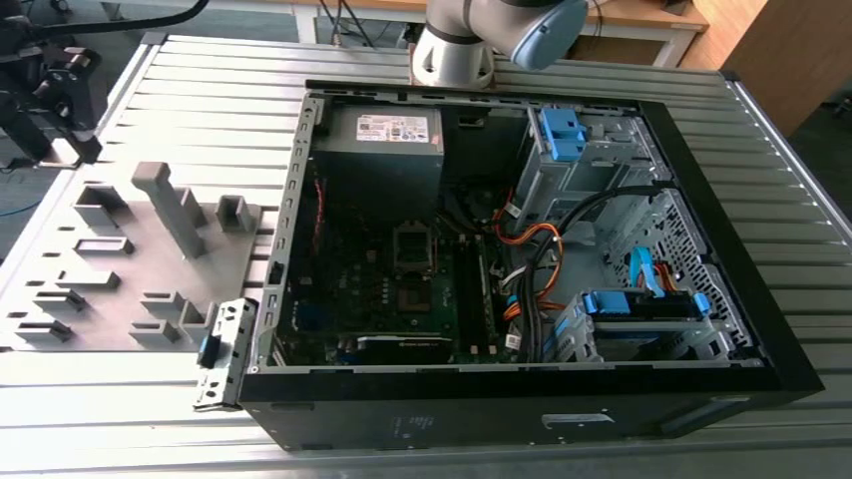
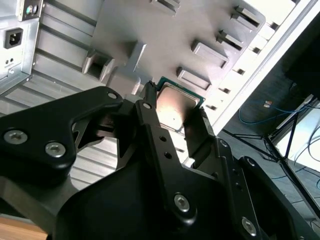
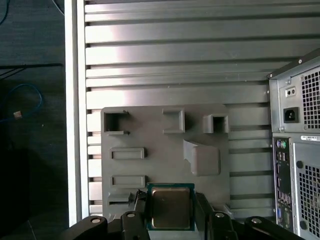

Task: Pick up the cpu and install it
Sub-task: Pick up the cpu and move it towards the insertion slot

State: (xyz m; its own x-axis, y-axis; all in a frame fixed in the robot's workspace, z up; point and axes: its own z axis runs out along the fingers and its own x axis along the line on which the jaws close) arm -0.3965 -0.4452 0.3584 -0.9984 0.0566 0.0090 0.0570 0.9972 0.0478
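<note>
The cpu (image 3: 170,207) (image 2: 176,102), a thin square chip with a silvery top and a dark green rim, sits between my gripper's black fingers (image 3: 136,206) in both wrist views. My gripper (image 3: 170,202) (image 2: 175,110) is shut on it, one finger on each side. It hangs over the grey plastic tray (image 3: 165,145) (image 2: 150,35). In the exterior view my gripper (image 1: 64,140) stands at the far left, above the tray's (image 1: 134,249) back corner. The green motherboard (image 1: 399,289) lies inside the open computer case (image 1: 286,249), with a square socket (image 1: 415,244) near its middle.
The case holds a grey power supply (image 1: 379,135), blue drive cages (image 1: 626,309) and orange and black cables (image 1: 533,259). The arm's base (image 1: 460,50) stands behind the case. Everything rests on a slatted metal table (image 1: 200,90). The case's rear panel (image 3: 300,150) flanks the tray.
</note>
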